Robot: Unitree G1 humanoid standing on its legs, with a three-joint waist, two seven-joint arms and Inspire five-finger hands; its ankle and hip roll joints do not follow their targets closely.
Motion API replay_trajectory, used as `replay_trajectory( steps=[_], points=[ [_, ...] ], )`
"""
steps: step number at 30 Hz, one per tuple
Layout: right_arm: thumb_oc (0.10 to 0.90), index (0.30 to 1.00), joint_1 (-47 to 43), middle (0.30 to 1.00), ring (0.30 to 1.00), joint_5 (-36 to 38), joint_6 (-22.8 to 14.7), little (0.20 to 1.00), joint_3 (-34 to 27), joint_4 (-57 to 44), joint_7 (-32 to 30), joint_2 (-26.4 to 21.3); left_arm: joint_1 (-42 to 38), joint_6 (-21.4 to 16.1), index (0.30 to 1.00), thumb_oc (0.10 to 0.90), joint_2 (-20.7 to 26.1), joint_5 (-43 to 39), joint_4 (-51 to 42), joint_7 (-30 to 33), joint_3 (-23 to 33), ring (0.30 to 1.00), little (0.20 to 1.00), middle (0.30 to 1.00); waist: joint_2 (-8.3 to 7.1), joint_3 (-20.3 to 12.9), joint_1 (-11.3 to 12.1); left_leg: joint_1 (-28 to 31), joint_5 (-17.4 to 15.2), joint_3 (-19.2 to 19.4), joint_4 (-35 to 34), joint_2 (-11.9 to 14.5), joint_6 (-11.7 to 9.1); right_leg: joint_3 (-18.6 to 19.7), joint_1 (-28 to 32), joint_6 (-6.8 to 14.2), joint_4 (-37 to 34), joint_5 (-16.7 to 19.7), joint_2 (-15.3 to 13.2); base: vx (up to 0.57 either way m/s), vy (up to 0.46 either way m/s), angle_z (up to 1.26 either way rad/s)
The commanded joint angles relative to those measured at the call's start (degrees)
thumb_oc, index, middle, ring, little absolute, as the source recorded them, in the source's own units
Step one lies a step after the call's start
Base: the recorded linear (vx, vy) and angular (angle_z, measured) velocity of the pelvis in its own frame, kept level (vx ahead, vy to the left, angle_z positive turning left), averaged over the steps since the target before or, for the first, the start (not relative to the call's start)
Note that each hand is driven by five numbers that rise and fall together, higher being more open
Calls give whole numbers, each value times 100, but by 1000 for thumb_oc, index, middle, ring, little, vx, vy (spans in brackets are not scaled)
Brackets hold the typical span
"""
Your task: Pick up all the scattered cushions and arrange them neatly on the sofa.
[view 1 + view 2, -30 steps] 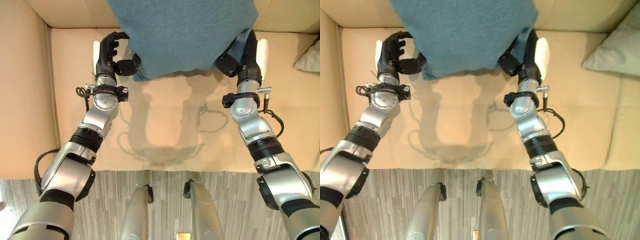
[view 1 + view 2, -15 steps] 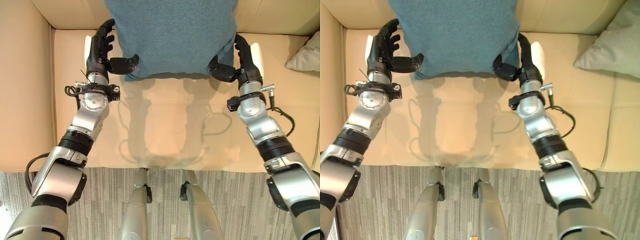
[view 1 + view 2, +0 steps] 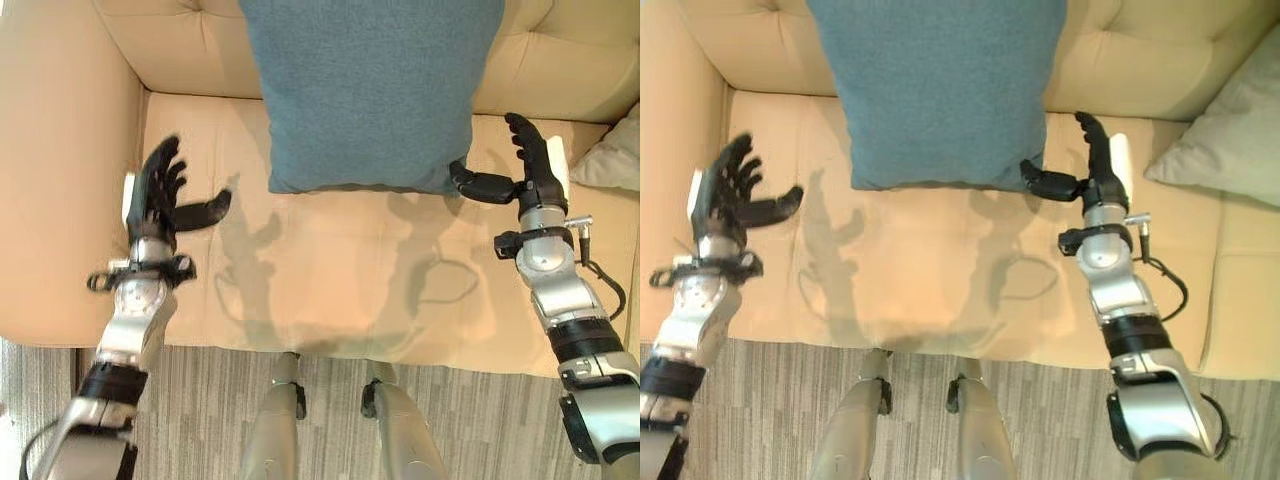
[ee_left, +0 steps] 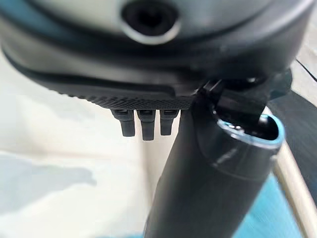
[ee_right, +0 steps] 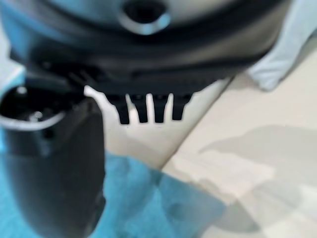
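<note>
Both hands have let go of the blue cushion and drawn back from its lower corners since a second ago.

Left hand (image 3: 160,205) hangs spread wide with nothing in it, well apart from the blue cushion (image 3: 370,90), which lies off past its thumb; right hand (image 3: 532,175) is also spread and empty, its thumb reaching to just beside the cushion's near lower corner, though whether it touches I cannot tell. Beyond the fingers, the cushion stands propped against the sofa (image 3: 330,290) backrest, its lower edge on the seat. Further out past the right hand, a grey cushion (image 3: 1230,130) leans at the seat's far end. I judge the blue cushion light, soft and squashy, likely to sag if pinched; best taken by two opposite edges or corners, with a hand on each side.
</note>
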Motion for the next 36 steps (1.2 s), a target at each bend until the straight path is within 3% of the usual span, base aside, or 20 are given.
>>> replay_trajectory(
  steps=[1, 11, 17, 26, 36],
  points=[
    [800, 900, 46, 900, 900, -99, -359, 900, 119, -92, -214, 56, 107, -472, 900, 800, -51, 110, -3, -331, -7, 900, 900, 900, -291, -876, 127, 53, -663, 201, 7, -150, -80, -81, 146, 447, 30, -772, -360, 10, -22, 4],
    [800, 900, -210, 900, 900, -16, -347, 900, 391, 381, -224, 432, 1587, -379, 900, 800, -568, -305, -78, -747, 98, 900, 900, 900, -171, -847, 576, 194, -620, 108, 7, -122, -102, -235, 415, 396, 30, -921, -322, 18, -30, 6],
    [800, 900, 338, 900, 900, -174, -294, 900, 166, 251, -239, 310, 1915, -283, 900, 800, -635, -300, -114, -930, 109, 900, 900, 900, -195, -898, 632, 425, -641, 34, 7, -99, -116, -372, 751, 374, 30, -1052, -293, 22, -32, 17],
    [800, 900, 1715, 900, 900, -241, -239, 900, -395, -42, 62, 194, 2310, -33, 900, 800, -823, -37, 118, -1070, 112, 900, 900, 900, -333, -1134, 353, 1040, -817, 87, 7, -31, -75, -444, 1377, 362, 30, -1265, -247, 17, -16, 6],
    [800, 900, 3237, 900, 900, -222, -329, 900, -789, -373, 770, 601, 2641, 302, 900, 800, -1195, 941, 980, -1138, 181, 900, 900, 900, -346, -1606, -22, 1819, -989, 246, 7, 111, -65, -346, 2093, 293, 55, -1488, -113, 6, -25, -11]
  ],
)
